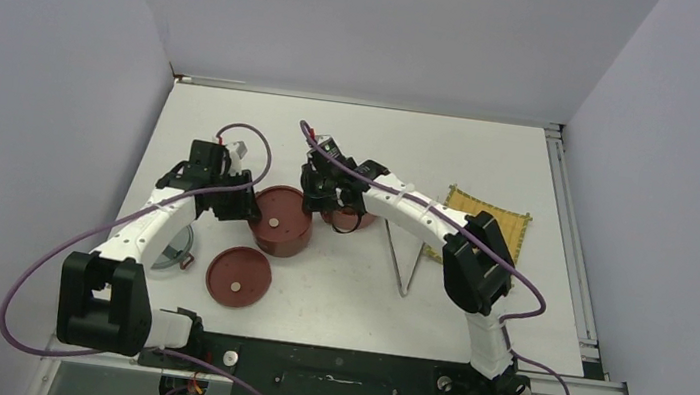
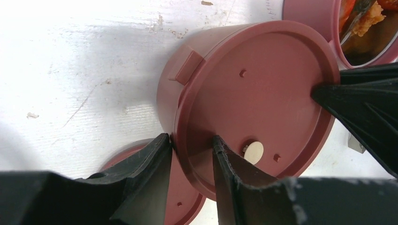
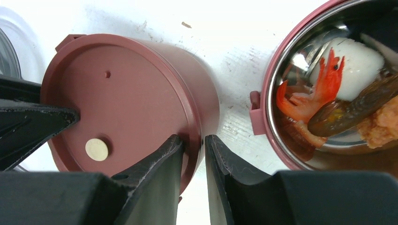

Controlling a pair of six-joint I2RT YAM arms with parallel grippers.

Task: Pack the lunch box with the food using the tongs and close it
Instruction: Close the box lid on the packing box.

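**Overhead and wrist views, my two arms over the white table (image 1: 373, 140).**

(a) My left arm (image 1: 146, 223) and right arm (image 1: 424, 217) both bend inward to the lunch box near the table's middle.

(b) The yellow woven mat (image 1: 494, 220) lies at the right, partly hidden behind my right arm.

(c) The lidded bowl (image 1: 281, 217) of the lunch box stands upright between my claws, with its flat dark-red lid seated on it.

(d) A loose lid (image 1: 238, 278) lies flat on the table just in front of the lidded bowl.

(e) The open bowl (image 3: 257, 117) stands just to the right of the lidded bowl, close to it but not touching.

(f) The tongs (image 1: 397, 264) lie on the table to the right of the bowls, well apart from either claw, with the joined end toward my bases.

(g) My right claw (image 3: 193, 140) straddles the lidded bowl's rim, one finger on the lid and the other against the outer wall.

(h) My left claw (image 2: 190, 140) straddles the opposite rim, one finger outside the wall and one over the lid. The jaws stand narrow, but I cannot tell whether they clamp.

(i) The food (image 3: 338, 89) sits inside the open bowl: a pale rounded lump, a red prawn-shaped piece, a dark brown piece and orange crumbed bits.
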